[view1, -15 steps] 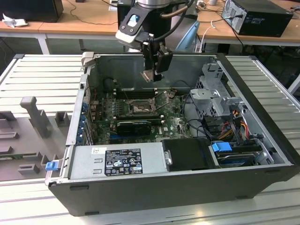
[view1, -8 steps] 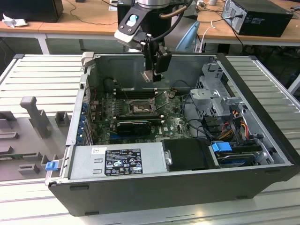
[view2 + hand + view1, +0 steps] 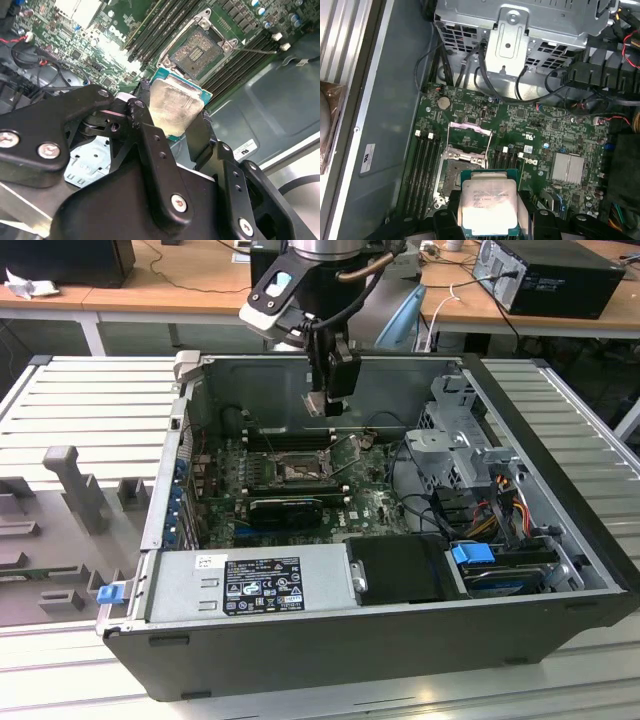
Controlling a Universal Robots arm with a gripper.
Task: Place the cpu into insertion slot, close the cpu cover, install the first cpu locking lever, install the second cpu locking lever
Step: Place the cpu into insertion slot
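Cpu [image 3: 487,206] hangs clamped in the claw [image 3: 172,121] above the insertion slot [image 3: 454,176].

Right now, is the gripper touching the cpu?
Touching. In the second wrist view the gripper has its fingers pressed on opposite edges of the cpu.

One small flat square cpu [image 3: 488,212] with pale silver-grey metal top, held in one black pincer [image 3: 488,200]. Just past the pincer: one square dark insertion slot [image 3: 451,179], one thin silvery cpu cover [image 3: 469,131], one round silver battery [image 3: 442,103].
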